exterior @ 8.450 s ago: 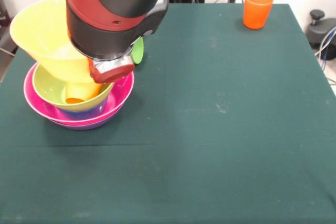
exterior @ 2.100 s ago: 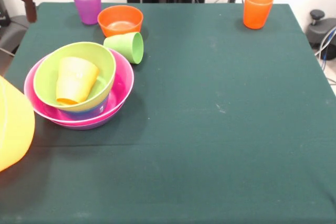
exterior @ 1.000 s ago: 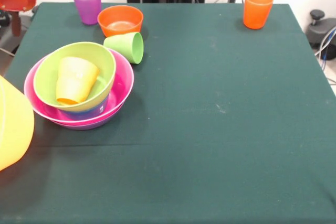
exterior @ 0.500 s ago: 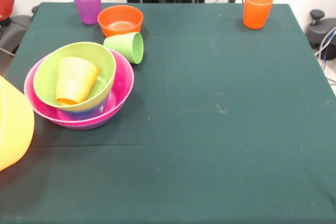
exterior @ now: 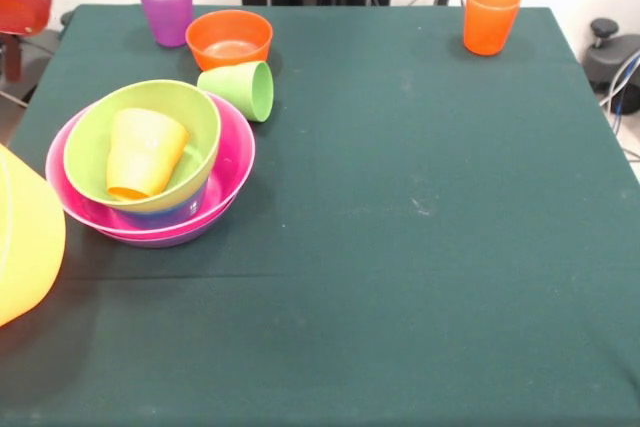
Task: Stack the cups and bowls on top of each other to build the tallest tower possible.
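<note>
You see the tower (exterior: pixel 150 172) at the table's left: a light green bowl (exterior: pixel 140 142) nested above a blue sliver, inside a pink bowl (exterior: pixel 225 172) over a purple rim, with a yellow-orange cup (exterior: pixel 143 152) lying tilted in the green bowl. Count four cups: that one, a purple cup (exterior: pixel 166 8) and an orange cup (exterior: pixel 490 17) upright at the far edge, and a light green cup (exterior: pixel 240 89) on its side. An orange bowl (exterior: pixel 230 39) sits beside the purple cup; a yellow bowl (exterior: pixel 25 237) pokes in at the left edge. The table (exterior: pixel 420 227) wears dark green cloth against a white wall. The gripper (exterior: pixel 22 7) shows only partly at top left; you cannot tell its opening.
</note>
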You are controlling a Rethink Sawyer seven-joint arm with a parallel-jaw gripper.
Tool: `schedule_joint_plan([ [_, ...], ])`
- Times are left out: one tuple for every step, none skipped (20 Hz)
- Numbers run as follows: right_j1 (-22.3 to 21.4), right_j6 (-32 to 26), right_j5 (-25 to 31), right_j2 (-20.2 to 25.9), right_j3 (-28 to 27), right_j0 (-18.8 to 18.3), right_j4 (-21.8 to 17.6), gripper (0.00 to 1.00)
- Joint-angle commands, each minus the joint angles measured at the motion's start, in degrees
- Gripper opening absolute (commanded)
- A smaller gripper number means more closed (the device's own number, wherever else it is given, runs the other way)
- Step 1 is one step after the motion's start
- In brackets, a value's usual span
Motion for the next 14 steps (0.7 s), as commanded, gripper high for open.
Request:
schedule_joint_plan([
  [1.54, 5.05, 1.05, 9.13, 0.99, 3.22, -2.38, 1.00],
  [1.54, 4.76, 1.03, 9.25, 0.93, 3.25, -2.39, 1.00],
  [1.67, 4.92, 1.46, 9.05, 0.66, 3.31, -2.37, 1.00],
  [1.75, 5.06, 1.78, 8.87, 0.46, 3.35, -2.34, 1.00],
  [1.88, 5.24, 2.49, 8.53, 0.06, 3.27, -2.37, 1.00],
  [2.02, 5.42, 3.20, 8.19, -0.35, 3.19, -2.39, 1.00],
  [2.27, 5.85, 3.89, 7.67, -0.86, 2.99, -2.39, 1.00],
  [2.61, 6.04, 4.37, 7.15, -1.39, 2.73, -2.52, 1.00],
  [2.74, 5.87, 4.37, 7.03, -1.59, 2.46, -2.59, 1.00],
  [2.98, 5.48, 4.01, 6.93, -1.98, 1.82, -2.69, 1.00],
  [3.00, 5.09, 3.98, 7.00, -2.11, 1.42, -2.75, 1.00],
  [3.02, 4.86, 4.03, 7.01, -2.23, 1.10, -2.80, 1.00],
  [3.18, 5.00, 4.43, 6.70, -2.60, 0.65, -2.80, 1.00],
  [3.19, 5.03, 4.64, 6.57, -2.79, 0.49, -2.82, 1.00],
])
